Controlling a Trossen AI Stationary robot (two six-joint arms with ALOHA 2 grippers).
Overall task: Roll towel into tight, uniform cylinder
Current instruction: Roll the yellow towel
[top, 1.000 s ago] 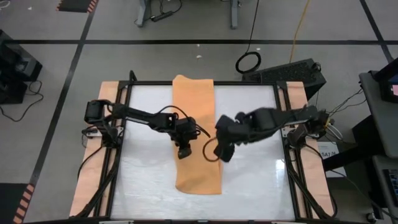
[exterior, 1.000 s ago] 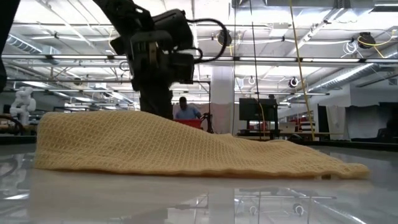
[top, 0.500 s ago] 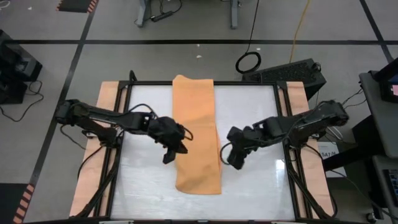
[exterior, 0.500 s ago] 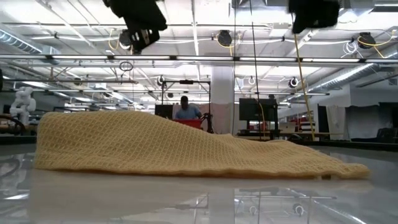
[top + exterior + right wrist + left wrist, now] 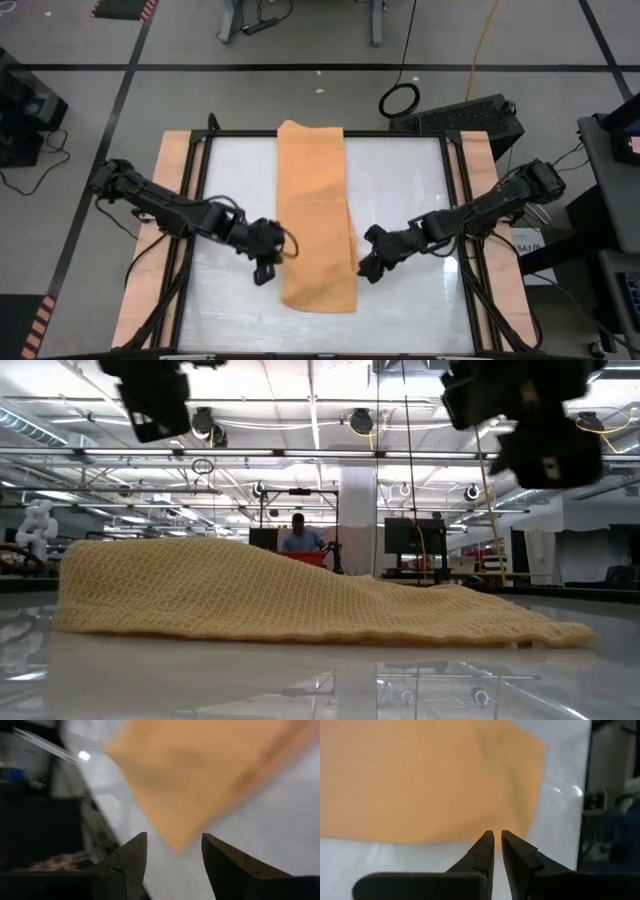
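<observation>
Orange-tan towel (image 5: pixel 317 215) lies flat between the nearly closed left hand (image 5: pixel 264 271) and the empty, half-open right hand (image 5: pixel 368 268).

A white counter (image 5: pixel 400 200) with a black frame (image 5: pixel 320 133); beyond it, a cable coil (image 5: pixel 399 99) lies on the floor (image 5: pixel 200 40).

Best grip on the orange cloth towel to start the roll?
Take the orange cloth towel by its two near corners, one gripper per corner, coming in from either long side. It lies flat as a long folded strip, so the roll should start at the short near edge. The left gripper and right gripper already flank that end, holding nothing.
</observation>
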